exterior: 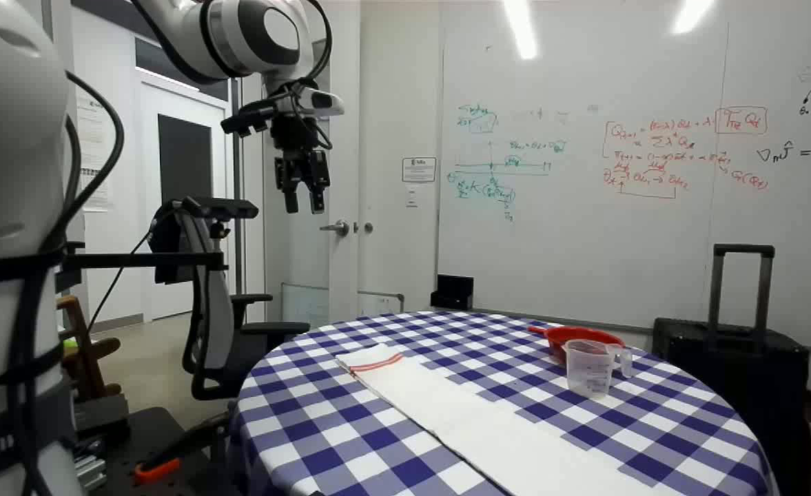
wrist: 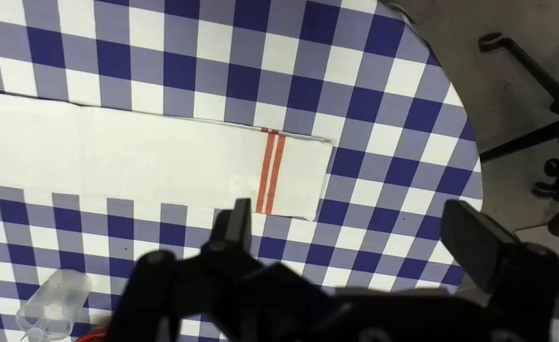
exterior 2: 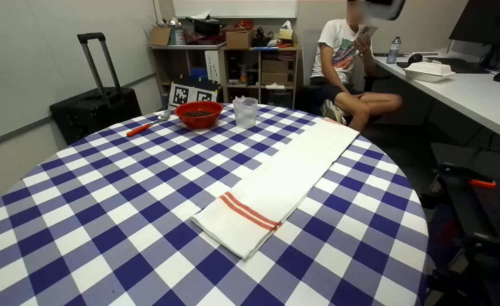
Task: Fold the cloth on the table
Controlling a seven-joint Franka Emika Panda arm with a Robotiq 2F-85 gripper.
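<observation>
The claw hangs with its fingers apart. Well below it, the cloth lies flat on the table.

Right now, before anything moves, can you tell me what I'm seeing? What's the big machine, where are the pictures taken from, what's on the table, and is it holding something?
The machine is a robot arm. At its end is a gripper, which pinches things with two fingers. Two pictures are taken from outside the robot, from different places, and look across the checked table. The wrist view is taken from the arm itself, looking down; the big dark shapes there are the gripper. On the table, a long white cloth with red stripes lies flat. A see-through cup and a red bowl stand there too, with what looks like a spoon beside the bowl. The gripper is open, up above the table, and holds nothing.
</observation>
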